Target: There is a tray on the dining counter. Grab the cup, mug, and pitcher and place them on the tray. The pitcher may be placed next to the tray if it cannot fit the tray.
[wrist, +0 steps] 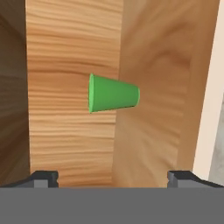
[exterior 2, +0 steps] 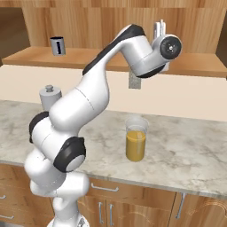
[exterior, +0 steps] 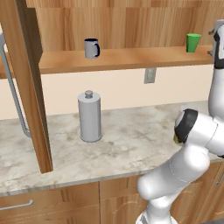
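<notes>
The gripper (wrist: 112,177) has its fingers spread wide and holds nothing, aimed at the cup (wrist: 113,93), which stands ahead of it near the right end of the wooden shelf (exterior: 118,60). To grasp well, I would advance until the tumbler's body sits between the tips, centred, then close gently around its middle without tipping it.

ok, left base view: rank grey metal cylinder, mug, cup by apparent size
1. Grey metal cylinder, clearly largest, though it stands nearer the camera on the lower counter.
2-3. Mug and cup, both on the wooden shelf, look about alike; not ranking them.
</notes>
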Motion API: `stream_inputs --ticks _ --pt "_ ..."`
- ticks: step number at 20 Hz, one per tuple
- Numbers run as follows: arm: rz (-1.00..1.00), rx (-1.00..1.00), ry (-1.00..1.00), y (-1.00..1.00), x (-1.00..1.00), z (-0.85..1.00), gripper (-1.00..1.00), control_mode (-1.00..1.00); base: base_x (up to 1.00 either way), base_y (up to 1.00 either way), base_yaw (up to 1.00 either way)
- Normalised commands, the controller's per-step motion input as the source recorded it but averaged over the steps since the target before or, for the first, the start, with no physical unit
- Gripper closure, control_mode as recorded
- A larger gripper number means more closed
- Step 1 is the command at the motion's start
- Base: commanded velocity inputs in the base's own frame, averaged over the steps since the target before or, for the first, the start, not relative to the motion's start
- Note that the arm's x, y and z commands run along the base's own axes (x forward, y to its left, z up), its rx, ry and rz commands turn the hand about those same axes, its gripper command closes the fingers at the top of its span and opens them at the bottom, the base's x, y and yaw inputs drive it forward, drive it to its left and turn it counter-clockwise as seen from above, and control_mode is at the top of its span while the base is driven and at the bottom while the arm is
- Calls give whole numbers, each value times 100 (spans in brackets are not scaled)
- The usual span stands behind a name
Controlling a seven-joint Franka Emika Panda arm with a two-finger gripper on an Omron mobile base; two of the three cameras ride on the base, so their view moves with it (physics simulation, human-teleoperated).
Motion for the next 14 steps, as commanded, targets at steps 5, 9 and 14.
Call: stream_inputs --ticks 5,9,14 --pt "0 0 0 -5 28 0 -100 -100 0 0 0" --pt "0 0 0 0 29 0 -100 -100 0 0 0" --pt "0 0 0 -1 32 0 -100 -100 0 0 0"
